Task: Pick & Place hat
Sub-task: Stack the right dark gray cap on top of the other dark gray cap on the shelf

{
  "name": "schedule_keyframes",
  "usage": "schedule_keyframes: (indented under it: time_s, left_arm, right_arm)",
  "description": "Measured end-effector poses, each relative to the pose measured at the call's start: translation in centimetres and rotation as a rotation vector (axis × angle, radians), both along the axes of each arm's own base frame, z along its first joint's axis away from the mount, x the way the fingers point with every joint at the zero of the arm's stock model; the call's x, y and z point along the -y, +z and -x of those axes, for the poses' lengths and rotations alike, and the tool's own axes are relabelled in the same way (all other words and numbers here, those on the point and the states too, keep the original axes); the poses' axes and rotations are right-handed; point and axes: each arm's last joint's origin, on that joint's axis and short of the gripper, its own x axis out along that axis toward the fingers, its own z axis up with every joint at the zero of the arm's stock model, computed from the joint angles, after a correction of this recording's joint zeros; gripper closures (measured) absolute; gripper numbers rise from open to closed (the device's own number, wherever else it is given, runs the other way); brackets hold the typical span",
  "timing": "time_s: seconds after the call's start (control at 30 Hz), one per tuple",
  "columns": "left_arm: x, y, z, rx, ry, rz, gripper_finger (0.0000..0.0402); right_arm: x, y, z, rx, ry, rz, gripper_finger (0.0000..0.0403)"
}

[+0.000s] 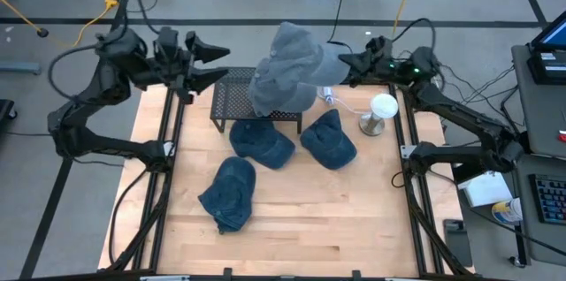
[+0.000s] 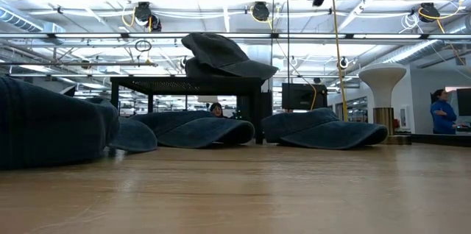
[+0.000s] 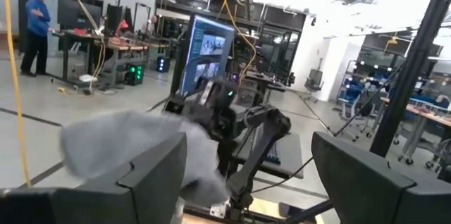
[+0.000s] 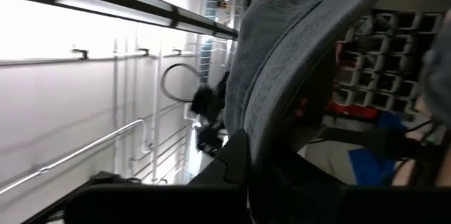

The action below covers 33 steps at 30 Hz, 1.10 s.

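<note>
My right gripper (image 1: pixel 343 64) is high over the table's far side, shut on a light grey hat (image 1: pixel 296 56) that hovers above a black mesh rack (image 1: pixel 232 95). In the low view, a dark grey hat (image 2: pixel 221 56) shows on top of the rack (image 2: pixel 147 83). The held hat covers that spot from above, so I cannot tell whether they are one hat or two. Three dark blue hats lie on the table: one (image 1: pixel 261 141), another (image 1: pixel 329 140) and a third (image 1: pixel 228 194). My left gripper (image 1: pixel 217 64) is open and raised near the rack's left side, touching nothing. My right gripper (image 4: pixel 246 171) pinches the grey hat's edge (image 4: pixel 255 136) between its two fingers. It comes roughly level from the table's right. The hat is lifted clear and stretches away from the fingers toward the left arm, above the rack.
A white mushroom-shaped stand (image 1: pixel 382 109) is right of the rack, near the right arm's base. The nearest strip of the wooden table (image 1: pixel 309 237) is bare. Black frame rails run along both sides. People stand in the room behind.
</note>
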Motion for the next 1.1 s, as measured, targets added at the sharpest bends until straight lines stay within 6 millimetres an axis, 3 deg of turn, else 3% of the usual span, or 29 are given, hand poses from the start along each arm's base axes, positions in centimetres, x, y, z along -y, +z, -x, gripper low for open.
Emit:
schedule_keyframes:
  time_s: [0.27,0.53,0.93,1.1]
  left_arm:
    - [0.6,-0.1,1.5,-0.035,-0.001,0.013,0.0092]
    - [0.6,-0.9,1.5,-0.108,-0.001,0.04,0.0092]
    - [0.6,-1.0,1.5,-0.124,0.001,0.047,0.0092]
    - [0.5,-1.1,1.5,-0.129,0.042,0.052,0.0092]
  right_arm:
    - [2.6,-3.3,-3.5,-0.061,0.0,0.019,0.04]
    - [3.9,-7.5,-7.0,-0.167,0.032,0.017,0.04]
    - [5.6,-11.4,-8.4,-0.318,-0.033,0.025,0.0399]
    - [5.6,-12.1,-8.5,-0.374,-0.056,0.053,0.0399]
